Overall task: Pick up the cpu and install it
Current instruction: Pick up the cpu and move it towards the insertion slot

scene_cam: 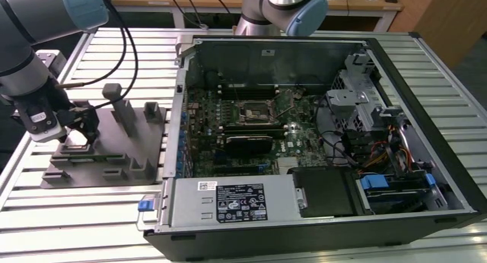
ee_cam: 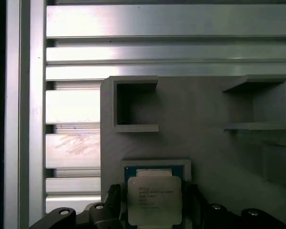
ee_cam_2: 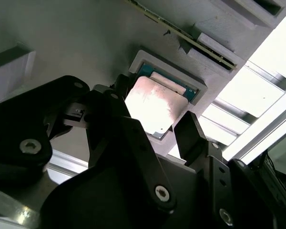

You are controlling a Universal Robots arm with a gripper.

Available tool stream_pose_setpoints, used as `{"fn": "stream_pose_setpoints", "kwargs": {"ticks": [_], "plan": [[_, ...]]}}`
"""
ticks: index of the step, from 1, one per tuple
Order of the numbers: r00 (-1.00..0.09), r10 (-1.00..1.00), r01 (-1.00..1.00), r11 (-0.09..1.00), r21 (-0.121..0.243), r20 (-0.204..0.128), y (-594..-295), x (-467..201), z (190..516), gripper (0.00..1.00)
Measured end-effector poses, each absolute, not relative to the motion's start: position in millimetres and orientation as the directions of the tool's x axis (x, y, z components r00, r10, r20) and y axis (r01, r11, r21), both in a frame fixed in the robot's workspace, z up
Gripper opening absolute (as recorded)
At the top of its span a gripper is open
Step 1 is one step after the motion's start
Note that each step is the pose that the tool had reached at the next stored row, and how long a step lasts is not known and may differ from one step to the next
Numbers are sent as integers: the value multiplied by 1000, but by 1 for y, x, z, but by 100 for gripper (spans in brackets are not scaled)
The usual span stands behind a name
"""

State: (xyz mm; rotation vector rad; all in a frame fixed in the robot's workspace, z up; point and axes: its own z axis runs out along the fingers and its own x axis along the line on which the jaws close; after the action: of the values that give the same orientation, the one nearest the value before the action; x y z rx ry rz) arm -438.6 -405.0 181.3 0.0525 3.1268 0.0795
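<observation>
At the exterior view's left, your gripper [scene_cam: 80, 136] hangs low over the grey tray [scene_cam: 76, 172], which sits on the slatted tabletop [scene_cam: 76, 217] among its upright posts [scene_cam: 125, 117]. The cpu [ee_cam: 154, 198] lies in a shallow blue-lined pocket of that tray, silvery top facing up.

In both wrist views the gripper's fingers [ee_cam: 113, 196] stand one on each side of the chip. A thin strip of tray shows between each finger and the chip's edge, so you can read the gripper as parted and straddling the cpu, not pinching it. Nothing is lifted as far as the pictures show.

You should expect the chip to be light and quite stiff. The polished lid is probably slippery, and the underside is likely delicate (contacts there do not forgive scraping). The sensible hold is across two opposite edges of the thin darker rim, squarely and low, so the chip cannot pivot or tip out between the pads. A gentle squeeze ought to be enough for something this light.

Further toward the exterior view's right lies the open computer case [scene_cam: 274, 57]. Its motherboard [scene_cam: 228, 126] faces up, with the square socket [scene_cam: 255, 110] near its middle, well apart from the tray.
</observation>
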Motion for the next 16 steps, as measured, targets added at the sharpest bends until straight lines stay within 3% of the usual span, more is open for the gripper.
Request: {"fn": "stream_pose_setpoints", "kwargs": {"ticks": [7, 9, 16], "plan": [[-999, 34, 33, 998, 51, -12, -405, -439, 182, 65], [-999, 34, 33, 998, 51, -12, -405, -439, 182, 55], [-999, 34, 33, 998, 51, -12, -405, -439, 182, 55]]}}
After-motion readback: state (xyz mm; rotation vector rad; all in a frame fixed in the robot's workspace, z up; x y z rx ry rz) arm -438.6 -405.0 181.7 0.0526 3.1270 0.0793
